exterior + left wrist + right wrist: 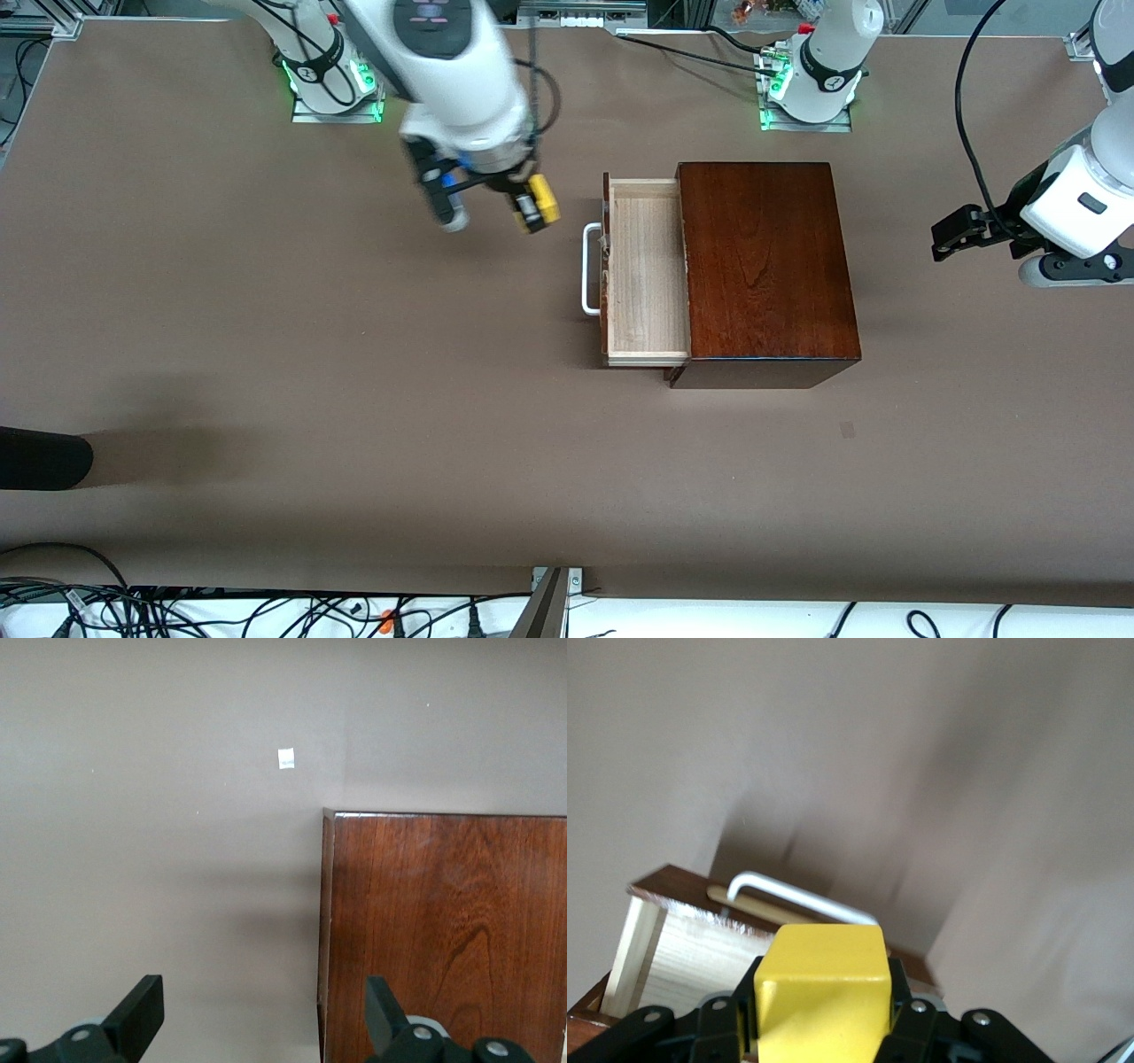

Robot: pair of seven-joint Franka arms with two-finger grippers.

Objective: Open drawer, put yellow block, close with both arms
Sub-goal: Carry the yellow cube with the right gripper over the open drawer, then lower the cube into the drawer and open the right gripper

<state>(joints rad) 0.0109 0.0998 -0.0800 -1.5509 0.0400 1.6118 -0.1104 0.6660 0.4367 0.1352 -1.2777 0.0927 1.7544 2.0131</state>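
Right, I see right gripper up over bare table, clamped on yellow block, just short of white handle. Drawer ahead of it, pulled out, pale wood inside. Nothing between gripper and drawer. Wooden box toward left arm's end. Left gripper waits past box, fingers spread wide, holding nothing. Brown table; small white tag on it; cables along front edge.

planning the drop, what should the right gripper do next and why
Probably carry on sideways until it is over the drawer. The right gripper is shut on the yellow block, over bare table short of the white handle; the drawer is open and its pale inside looks empty.
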